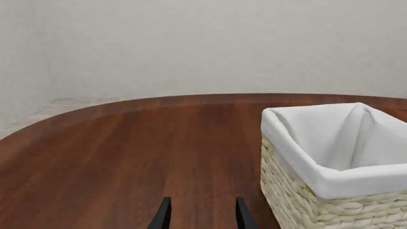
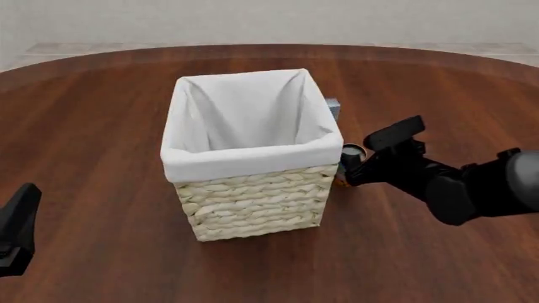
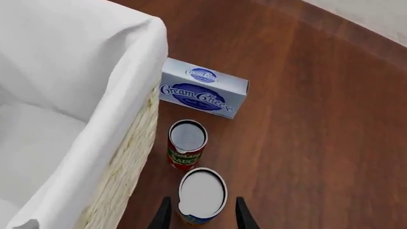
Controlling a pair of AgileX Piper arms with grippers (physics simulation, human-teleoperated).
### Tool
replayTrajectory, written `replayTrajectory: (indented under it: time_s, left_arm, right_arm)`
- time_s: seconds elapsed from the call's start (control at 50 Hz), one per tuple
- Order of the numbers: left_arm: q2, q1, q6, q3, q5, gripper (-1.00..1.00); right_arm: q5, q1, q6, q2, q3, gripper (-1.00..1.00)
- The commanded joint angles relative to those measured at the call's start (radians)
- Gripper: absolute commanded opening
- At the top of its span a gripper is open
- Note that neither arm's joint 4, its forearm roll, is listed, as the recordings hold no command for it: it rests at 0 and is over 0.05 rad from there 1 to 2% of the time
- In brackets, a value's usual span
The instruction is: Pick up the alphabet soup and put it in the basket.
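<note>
We saw the right gripper [image 3: 200,220] at the bottom centre of the right wrist frame, its two dark fingers [image 3: 162,217] spread apart on either side of the alphabet soup [image 3: 201,195], with gaps showing, so the jaws were parted around the can rather than clamped on it. The can stood upright on the table [image 3: 318,119], its silver-white top facing the camera, just beside the straw wall of the basket [image 3: 130,143]. Above it in that frame stood a second can, a tomato sauce can [image 3: 186,145] with a red label, and beyond that lay a grey-blue cream cheese box [image 3: 203,93], close to the basket's corner.

In the front view the right gripper [image 2: 354,165] sat at centre right, close against the basket [image 2: 252,208], which filled the middle of the frame.

The left gripper [image 1: 200,217] showed at the bottom of the left wrist frame, fingers apart over bare wood and holding nothing, with the basket [image 1: 305,205] at lower right.
</note>
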Motion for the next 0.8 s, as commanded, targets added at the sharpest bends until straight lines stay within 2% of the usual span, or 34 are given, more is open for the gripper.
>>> replayTrajectory:
  time_s: [0.02,0.26,0.8]
  left_arm:
    - [0.0,0.0,0.0,0.0,0.0,1.0]
    - [0.0,0.0,0.0,0.0,0.0,1.0]
    - [0.0,0.0,0.0,0.0,0.0,1.0]
  right_arm:
    - [-0.005,-0.005,0.0,0.038,-0.021,1.0]
    - [-0.002,-0.008,0.004,0.066,-0.041,1.0]
    - [0.072,-0.035,0.006,0.159,-0.112,1.0]
